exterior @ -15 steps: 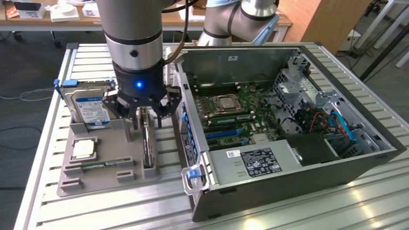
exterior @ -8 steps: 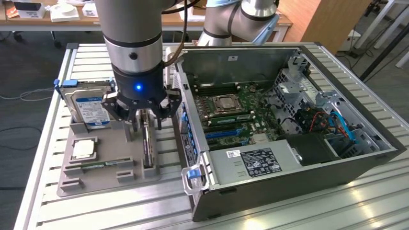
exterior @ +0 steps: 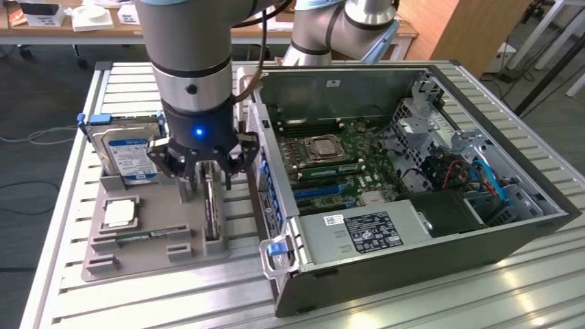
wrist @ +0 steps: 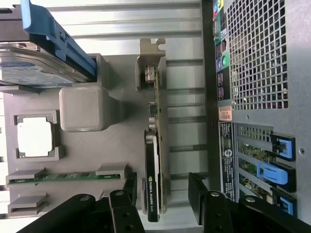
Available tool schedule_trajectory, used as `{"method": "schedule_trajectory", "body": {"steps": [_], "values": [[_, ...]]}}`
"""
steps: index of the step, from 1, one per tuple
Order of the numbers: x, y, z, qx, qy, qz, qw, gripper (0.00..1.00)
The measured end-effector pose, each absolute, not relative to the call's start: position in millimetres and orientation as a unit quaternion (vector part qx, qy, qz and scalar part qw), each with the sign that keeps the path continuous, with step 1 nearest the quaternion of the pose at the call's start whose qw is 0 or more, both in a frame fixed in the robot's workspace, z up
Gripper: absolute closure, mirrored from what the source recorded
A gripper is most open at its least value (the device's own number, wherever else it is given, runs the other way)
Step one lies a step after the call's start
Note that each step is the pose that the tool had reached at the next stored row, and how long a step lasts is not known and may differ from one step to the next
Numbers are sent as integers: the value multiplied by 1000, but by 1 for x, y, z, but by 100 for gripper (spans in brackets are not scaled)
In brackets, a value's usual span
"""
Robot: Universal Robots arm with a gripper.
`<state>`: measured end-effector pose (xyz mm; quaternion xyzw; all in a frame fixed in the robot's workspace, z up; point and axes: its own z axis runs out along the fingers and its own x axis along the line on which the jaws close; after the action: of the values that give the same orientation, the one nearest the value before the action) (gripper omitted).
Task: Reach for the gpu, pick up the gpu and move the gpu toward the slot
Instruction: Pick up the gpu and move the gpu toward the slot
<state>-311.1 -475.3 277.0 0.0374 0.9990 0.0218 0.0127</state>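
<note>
I'm in the reach step: the gripper [exterior: 208, 179] hangs with its jaws spread wide, straddling the gpu [exterior: 212, 209]. The card stands on edge in the grey holder tray [exterior: 160, 212] on the tabletop [exterior: 512, 288], beside the open computer case [exterior: 412, 171]. Nothing is pinched yet. I judge a grasp needs the jaws square on the card's flat faces.

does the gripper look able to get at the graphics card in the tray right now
Probably yes. The open gripper hangs over the graphics card, one finger on each side. The card stands on edge in the grey tray, with free gaps beside it; nothing lies across it.
</note>
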Motion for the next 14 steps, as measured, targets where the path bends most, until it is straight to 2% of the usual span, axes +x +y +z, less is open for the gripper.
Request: {"method": "schedule_trajectory", "body": {"steps": [14], "values": [[-311, -475, 255, 37, 999, 22, 13, 45]]}}
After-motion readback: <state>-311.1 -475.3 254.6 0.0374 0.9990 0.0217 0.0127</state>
